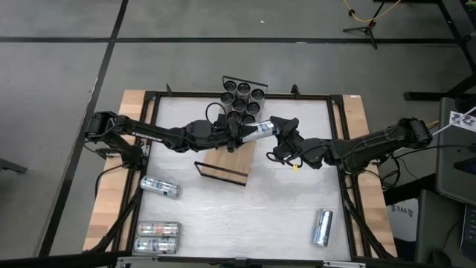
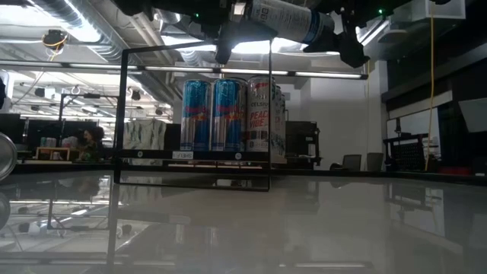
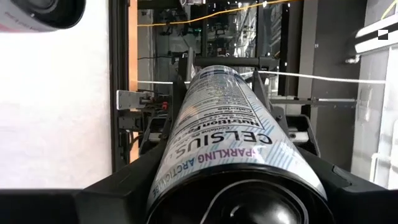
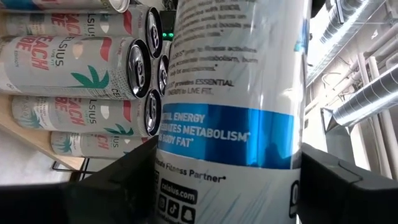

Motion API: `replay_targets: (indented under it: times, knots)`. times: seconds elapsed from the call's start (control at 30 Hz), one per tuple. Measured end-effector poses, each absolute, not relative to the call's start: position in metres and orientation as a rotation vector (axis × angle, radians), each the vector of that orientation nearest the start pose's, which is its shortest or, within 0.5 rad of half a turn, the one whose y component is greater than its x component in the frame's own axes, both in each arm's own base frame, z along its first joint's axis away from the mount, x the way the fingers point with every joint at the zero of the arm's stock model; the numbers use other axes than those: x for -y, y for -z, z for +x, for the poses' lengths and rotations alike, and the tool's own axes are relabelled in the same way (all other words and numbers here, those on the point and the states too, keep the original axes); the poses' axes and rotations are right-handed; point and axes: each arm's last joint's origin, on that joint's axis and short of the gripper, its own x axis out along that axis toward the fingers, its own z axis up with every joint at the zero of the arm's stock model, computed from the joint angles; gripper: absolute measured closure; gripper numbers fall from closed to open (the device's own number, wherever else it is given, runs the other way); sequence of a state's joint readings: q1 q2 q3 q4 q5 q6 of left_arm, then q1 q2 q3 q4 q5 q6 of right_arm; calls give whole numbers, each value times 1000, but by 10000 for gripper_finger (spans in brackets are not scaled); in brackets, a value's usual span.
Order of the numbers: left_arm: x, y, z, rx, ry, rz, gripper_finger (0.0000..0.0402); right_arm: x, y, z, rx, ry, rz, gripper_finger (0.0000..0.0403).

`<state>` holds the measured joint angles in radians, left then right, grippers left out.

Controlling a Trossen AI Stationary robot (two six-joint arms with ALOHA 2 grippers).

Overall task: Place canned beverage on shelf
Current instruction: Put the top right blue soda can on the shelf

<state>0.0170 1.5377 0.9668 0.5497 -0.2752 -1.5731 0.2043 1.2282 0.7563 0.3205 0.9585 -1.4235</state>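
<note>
Both arms meet over the middle of the table, and between them a white and blue Celsius can (image 1: pixel 256 132) lies on its side in the air above the shelf (image 1: pixel 227 158), clear of the board. The left gripper (image 1: pixel 239 135) has its fingers closed around one end of the can; the right gripper (image 1: pixel 280 131) has its fingers on either side of the other end, though whether they press on it I cannot tell. A cluster of upright cans (image 1: pixel 243 97) stands at the far end of the shelf. Four more cans lie on the white tabletop (image 1: pixel 282 201): one (image 1: pixel 160 187) near the left edge, a pair (image 1: pixel 157 237) at the near left corner, one (image 1: pixel 323 227) at the near right
</note>
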Motion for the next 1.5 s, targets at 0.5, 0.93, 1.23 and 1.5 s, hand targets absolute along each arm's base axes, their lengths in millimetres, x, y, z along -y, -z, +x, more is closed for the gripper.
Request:
replay_targets:
  times: [0.5,0.93,1.23,1.5]
  knots:
    - [-17,-287,345,231,-233,-1496,156,-26,-289,254,-703,694,-1362,119]
    - [-18,-290,344,250,-219,-1430,156,-22,-299,243,-686,860,-1179,118]
    - [-18,-300,341,275,-155,-1347,157,-16,-319,213,-611,924,-1031,118]
    - [-22,-322,327,255,-53,-1178,157,-9,-331,182,-532,951,-876,118]
